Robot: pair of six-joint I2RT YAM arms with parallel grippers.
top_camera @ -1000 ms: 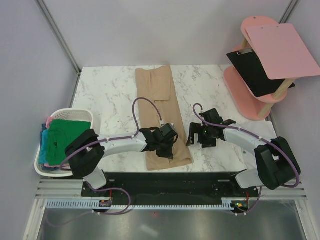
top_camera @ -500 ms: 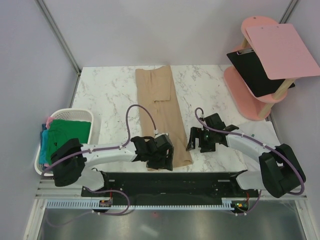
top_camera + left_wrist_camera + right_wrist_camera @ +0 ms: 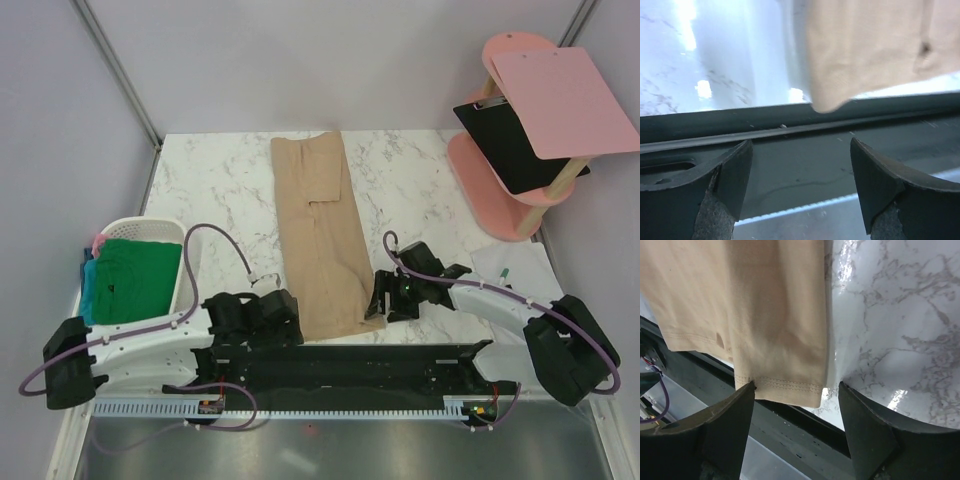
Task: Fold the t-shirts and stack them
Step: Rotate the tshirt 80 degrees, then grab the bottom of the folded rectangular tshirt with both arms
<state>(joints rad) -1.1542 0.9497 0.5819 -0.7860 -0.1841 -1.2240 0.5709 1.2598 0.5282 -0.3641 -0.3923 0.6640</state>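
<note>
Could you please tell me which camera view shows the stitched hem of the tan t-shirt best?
The right wrist view: the hem sits close and sharp, its double stitch line visible. The top external view shows the whole folded tan t-shirt but no stitching; the left wrist view shows only a blurred corner.

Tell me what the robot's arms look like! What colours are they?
Both the left arm and the right arm have white tube-shaped links, chunky black joints and a thin purple cable looping alongside. Each ends in two wide, dark, wedge-shaped fingers.
</note>
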